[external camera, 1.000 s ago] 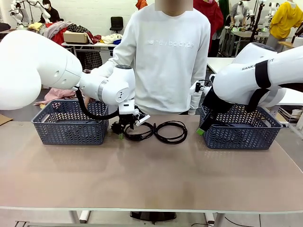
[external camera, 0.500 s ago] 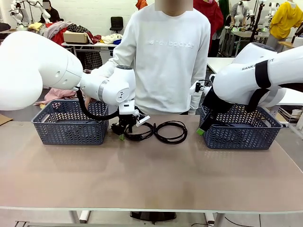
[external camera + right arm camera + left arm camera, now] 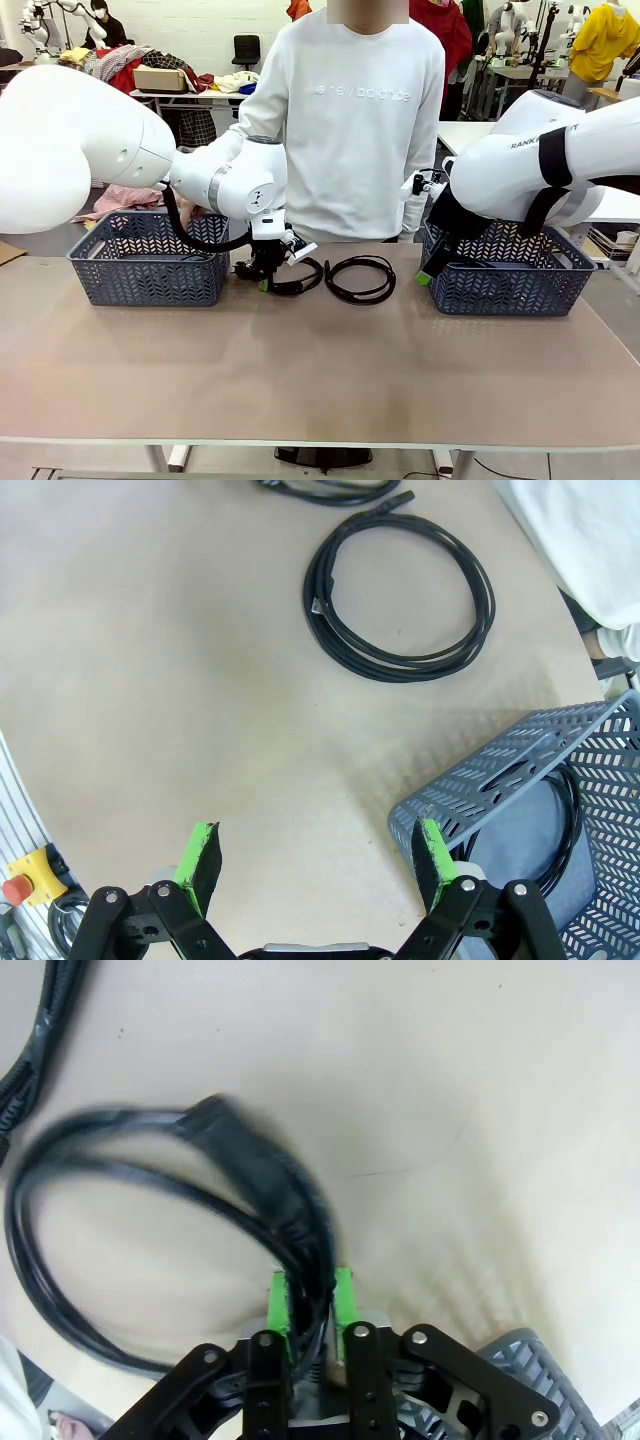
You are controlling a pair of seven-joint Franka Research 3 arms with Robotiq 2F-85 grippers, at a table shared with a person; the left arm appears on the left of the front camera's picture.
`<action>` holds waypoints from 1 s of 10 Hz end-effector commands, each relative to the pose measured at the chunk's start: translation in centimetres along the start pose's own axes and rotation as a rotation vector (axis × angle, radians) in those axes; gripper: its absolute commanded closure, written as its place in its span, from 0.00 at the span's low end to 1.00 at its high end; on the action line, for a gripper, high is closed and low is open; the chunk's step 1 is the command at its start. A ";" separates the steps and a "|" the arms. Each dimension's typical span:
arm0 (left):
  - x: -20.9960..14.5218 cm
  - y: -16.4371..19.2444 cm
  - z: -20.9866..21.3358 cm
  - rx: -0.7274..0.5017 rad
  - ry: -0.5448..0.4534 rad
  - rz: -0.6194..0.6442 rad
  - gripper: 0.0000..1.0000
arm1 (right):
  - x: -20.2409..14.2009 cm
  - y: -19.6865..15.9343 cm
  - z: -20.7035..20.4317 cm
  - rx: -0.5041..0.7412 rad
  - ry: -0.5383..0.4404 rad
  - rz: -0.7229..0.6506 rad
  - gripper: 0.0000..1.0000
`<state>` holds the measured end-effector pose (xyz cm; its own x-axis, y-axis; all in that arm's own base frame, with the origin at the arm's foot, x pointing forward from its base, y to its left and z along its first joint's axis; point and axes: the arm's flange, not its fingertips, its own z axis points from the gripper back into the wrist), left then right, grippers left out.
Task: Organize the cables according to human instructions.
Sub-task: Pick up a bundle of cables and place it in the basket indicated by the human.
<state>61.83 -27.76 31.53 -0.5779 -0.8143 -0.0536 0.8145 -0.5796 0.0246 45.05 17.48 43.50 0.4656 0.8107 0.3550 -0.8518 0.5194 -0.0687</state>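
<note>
Looking across the table (image 3: 320,380) in the front view: the left claw (image 3: 266,283) is down at centre-left of frame, just right of the left basket (image 3: 150,270). It pinches the near-left rim of the held cable (image 3: 300,278), a black coil lying in front of the person (image 3: 350,120). Gripping the rim rather than the middle likely lets the whole loop come up in one piece. A second cable (image 3: 360,278) lies flat just to the right, apart from the first. The right arm (image 3: 540,170) hangs over the near-left corner of the right basket (image 3: 510,285), probably parked out of the way. Left wrist view: the green pads are clamped together on several strands of the held cable at lower centre. The loop trails to upper left, blurred, with a plug at its top. Right wrist view: the right claw (image 3: 318,845) has its fingers wide apart with nothing between them. The second cable sits at upper centre on bare table. A third cable (image 3: 572,810) curls inside the right basket at lower right, apparently sorted already. Against the earlier front frames: the left claw stood open over the coil and has since closed. The coil has not been lifted yet. The second cable and right arm are unchanged.
</note>
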 end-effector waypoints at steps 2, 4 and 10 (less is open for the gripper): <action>-0.2 -0.1 0.1 -0.022 -0.003 -0.021 1.00 | 0.2 -0.1 0.1 -0.008 0.003 -0.005 0.00; 0.0 -0.2 0.9 -0.029 0.002 -0.038 1.00 | 0.2 -0.1 0.1 -0.008 0.003 -0.005 0.00; 2.8 -0.7 10.9 0.034 0.037 0.049 1.00 | 0.2 -0.1 0.1 -0.008 0.003 -0.005 0.00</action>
<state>59.68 -30.11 40.49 -0.5489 -0.8311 -0.0893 0.8291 -0.5549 0.0681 45.05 17.49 43.50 0.4656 0.8107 0.3550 -0.8518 0.5193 -0.0687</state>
